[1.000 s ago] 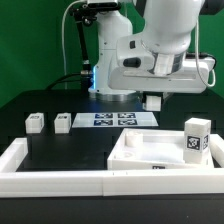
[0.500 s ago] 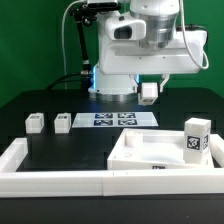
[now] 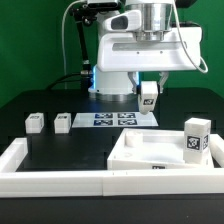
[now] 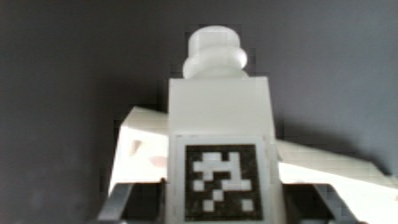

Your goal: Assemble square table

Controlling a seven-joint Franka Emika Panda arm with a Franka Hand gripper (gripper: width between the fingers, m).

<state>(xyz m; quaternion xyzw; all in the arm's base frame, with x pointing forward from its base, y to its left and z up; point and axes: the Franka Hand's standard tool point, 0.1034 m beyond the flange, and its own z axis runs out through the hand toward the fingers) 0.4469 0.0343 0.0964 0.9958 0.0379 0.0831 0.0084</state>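
Note:
My gripper [image 3: 148, 88] is shut on a white table leg [image 3: 148, 98] and holds it in the air above the marker board, tag facing the exterior camera. In the wrist view the leg [image 4: 222, 110] fills the middle, its tag between my dark fingers [image 4: 135, 203]. The square tabletop [image 3: 150, 152] lies flat at the front of the exterior view's right, below and in front of the held leg. A second leg [image 3: 196, 138] stands upright at its right edge. Two more legs [image 3: 35, 122] [image 3: 63, 121] lie at the left.
The marker board [image 3: 118, 119] lies on the black table under the gripper. White rim bars [image 3: 50, 175] edge the front and left of the surface. The arm's base [image 3: 115, 85] stands behind the marker board.
The wrist has turned and the arm has shifted a little to the exterior view's left. The held leg now hangs tilted with its tag showing, after rising slightly.

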